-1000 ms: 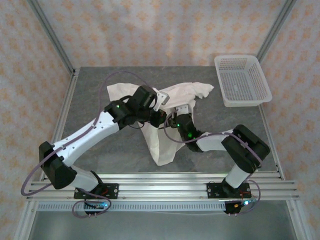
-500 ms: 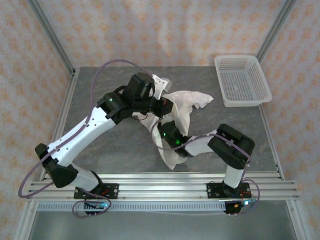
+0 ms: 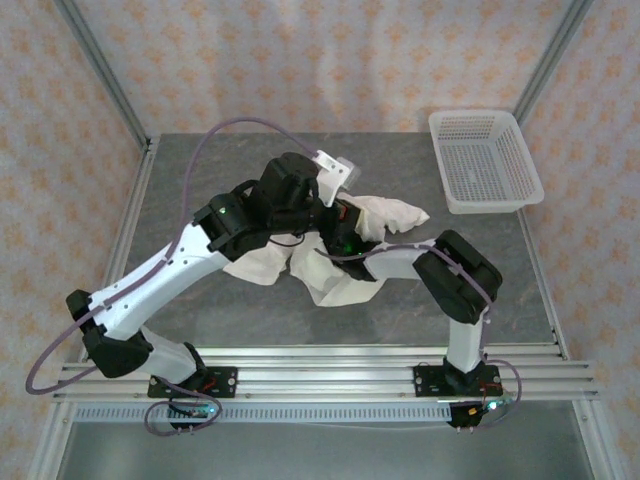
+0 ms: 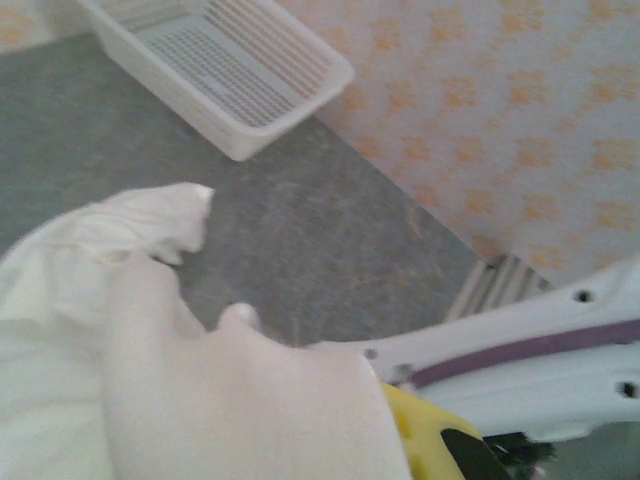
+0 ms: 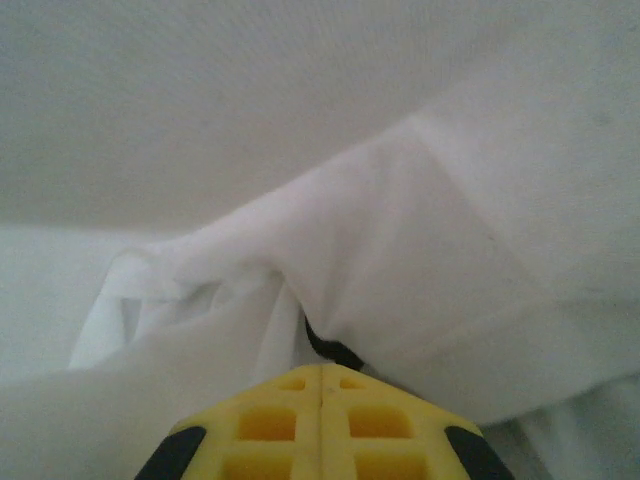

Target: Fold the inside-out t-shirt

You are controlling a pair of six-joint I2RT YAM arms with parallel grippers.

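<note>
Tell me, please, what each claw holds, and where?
Both grip the inside-out t-shirt: right claw on a bunched fold; left claw at a spot hidden under cloth.

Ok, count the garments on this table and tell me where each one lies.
1. A white t-shirt lies bunched near the middle of the table, left of the mesh basket. Its folds could hide a smaller piece.

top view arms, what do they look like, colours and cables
Both the left arm and right arm have white links, black joints with a green light, and purple cables running along them. The right tool has yellow fingers with square pockets.
</note>
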